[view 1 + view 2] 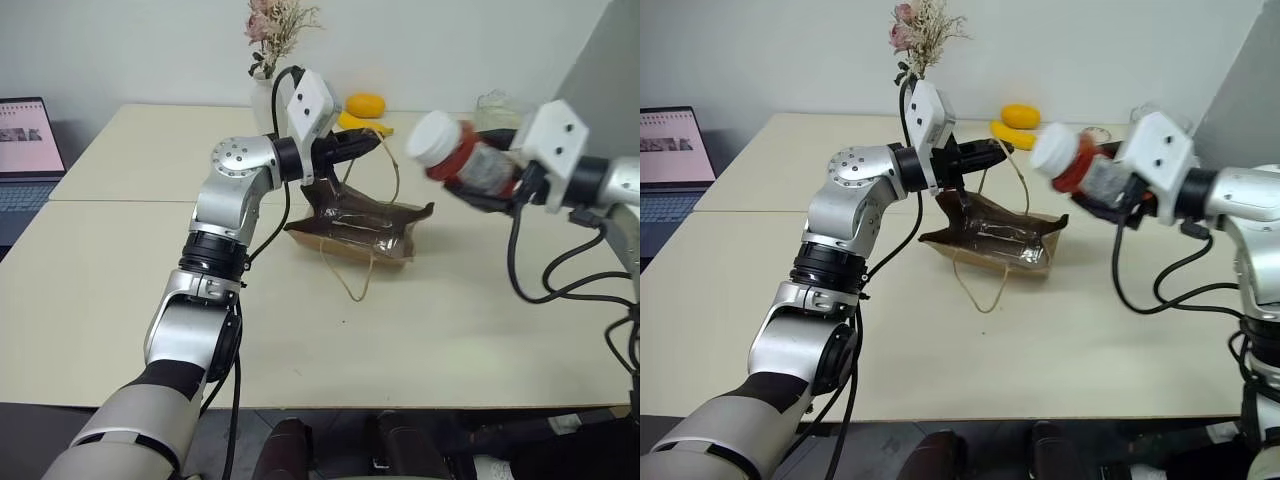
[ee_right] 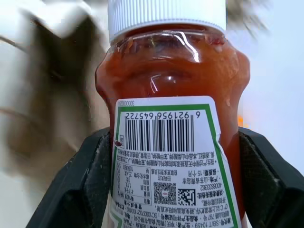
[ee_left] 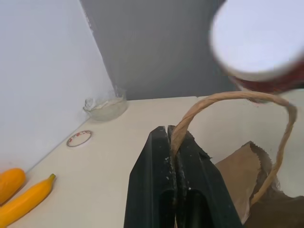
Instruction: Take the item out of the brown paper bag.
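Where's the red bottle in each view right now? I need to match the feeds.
Left eye view: red bottle, right of centre, held off the table.
Right eye view, right of centre.
Left wrist view: white cap at the upper right corner.
Right wrist view: centre, barcode facing.
Shared landmark: brown paper bag.

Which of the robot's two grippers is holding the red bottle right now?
The right gripper: its fingers clamp the red bottle in the air beside the brown paper bag. The left gripper pinches the bag's cord handle instead.
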